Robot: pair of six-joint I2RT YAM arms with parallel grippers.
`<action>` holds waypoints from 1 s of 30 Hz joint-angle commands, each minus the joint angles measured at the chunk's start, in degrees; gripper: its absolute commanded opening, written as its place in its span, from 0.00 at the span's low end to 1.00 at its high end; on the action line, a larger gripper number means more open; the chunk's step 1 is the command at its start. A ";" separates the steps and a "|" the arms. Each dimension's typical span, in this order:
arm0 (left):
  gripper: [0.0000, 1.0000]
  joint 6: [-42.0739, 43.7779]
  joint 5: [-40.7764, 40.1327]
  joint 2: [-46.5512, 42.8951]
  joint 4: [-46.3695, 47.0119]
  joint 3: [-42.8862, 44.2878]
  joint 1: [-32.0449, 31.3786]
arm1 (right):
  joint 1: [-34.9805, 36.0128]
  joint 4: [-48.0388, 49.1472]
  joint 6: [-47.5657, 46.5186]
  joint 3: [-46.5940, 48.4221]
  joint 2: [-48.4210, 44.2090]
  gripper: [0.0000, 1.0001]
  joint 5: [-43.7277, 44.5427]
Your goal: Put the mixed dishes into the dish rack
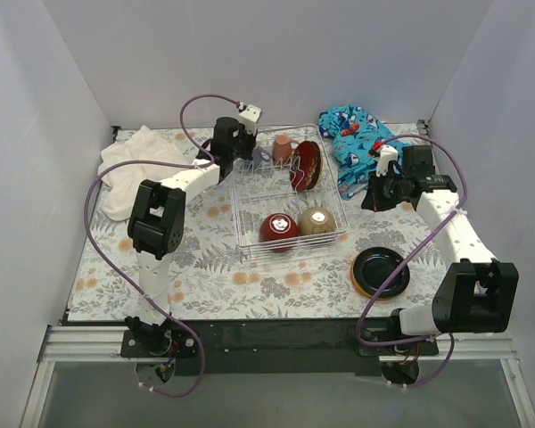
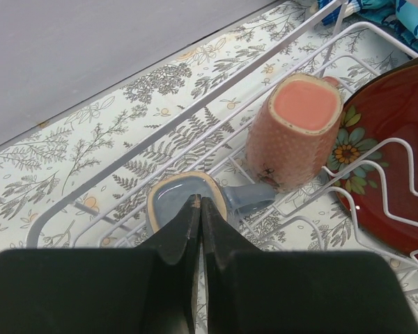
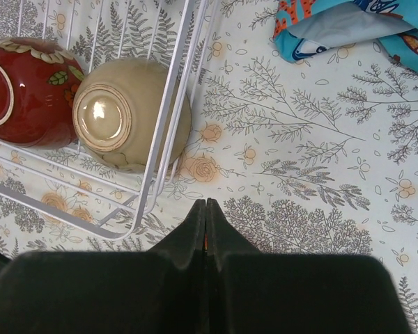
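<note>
From above, you get the whole layout, which neither wrist camera gives you: the dish rack [image 1: 250, 205] sits mid-table [image 1: 205, 276], a white towel [image 1: 134, 165] lies far left, a shark-print cloth [image 1: 352, 129] far right, and a dark blue plate [image 1: 380, 270] rests on the table outside the rack, near its front right corner. Inside the rack, a red bowl [image 1: 278, 228] and a beige bowl [image 1: 316, 221] sit side by side at the near end, foot rings up, while a pink mug [image 1: 283, 148], a grey mug [image 1: 260, 158] and a red plate [image 1: 306, 166] fill the far end. Your left gripper [image 1: 236, 147] hangs over the rack's far left corner, and your right gripper [image 1: 374, 192] is over bare table just right of the rack. The left wrist view shows what the overhead blurs: the left gripper's fingers are pressed together with nothing between them, their tips just above the grey mug [image 2: 174, 198], which stands upside down with its handle pointing at the pink mug [image 2: 296, 132]. The red plate [image 2: 390, 146] leans among the prongs (its floral pattern is plain here). The right wrist view shows the right gripper [image 3: 206, 203] likewise closed on nothing, outside the rack wall and just beside the beige bowl [image 3: 129, 122], with the cloth's edge [image 3: 348, 24] beyond.
</note>
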 commanded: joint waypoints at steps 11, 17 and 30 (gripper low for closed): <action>0.09 -3.44 0.98 -6.11 -4.56 2.70 0.40 | -0.24 1.91 0.39 3.36 0.19 0.01 0.33; 0.47 -6.25 2.39 -12.69 -3.07 4.13 0.40 | -1.11 -3.70 -9.60 3.01 -1.04 0.33 -0.98; 0.61 -5.29 18.82 -36.07 -9.38 -19.14 0.40 | -10.79 -39.84 -56.27 8.81 11.87 0.59 -13.21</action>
